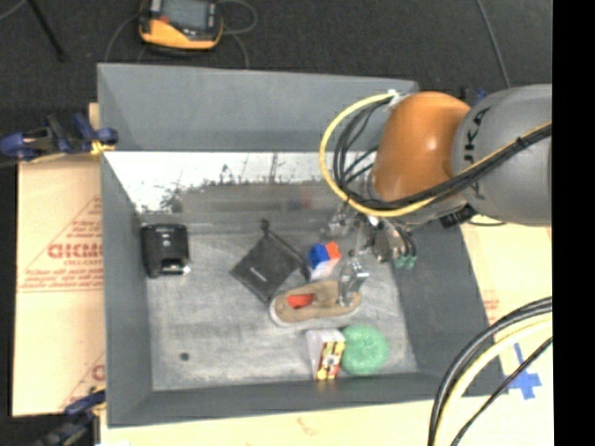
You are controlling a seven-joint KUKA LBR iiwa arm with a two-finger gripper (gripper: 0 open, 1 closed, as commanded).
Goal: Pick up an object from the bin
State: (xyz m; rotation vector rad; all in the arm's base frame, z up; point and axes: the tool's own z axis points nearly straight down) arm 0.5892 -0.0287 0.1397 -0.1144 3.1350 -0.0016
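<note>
My gripper (350, 289) reaches down into the right middle of the bin, its metal fingers resting at the right end of a beige oval thing (311, 306) with a red piece on it. The view does not settle whether anything sits between the fingers. A small blue and white block with an orange spot (323, 257) lies just left of the gripper. Below it sit a green fuzzy ball (364, 350) and a small yellow and red packet (326, 358).
A dark flat square pad (268, 265) lies in the bin's middle, tilted like a diamond. A black boxy device (165, 249) stands at the left side. The arm with its orange cover and looped cables hangs over the bin's right part.
</note>
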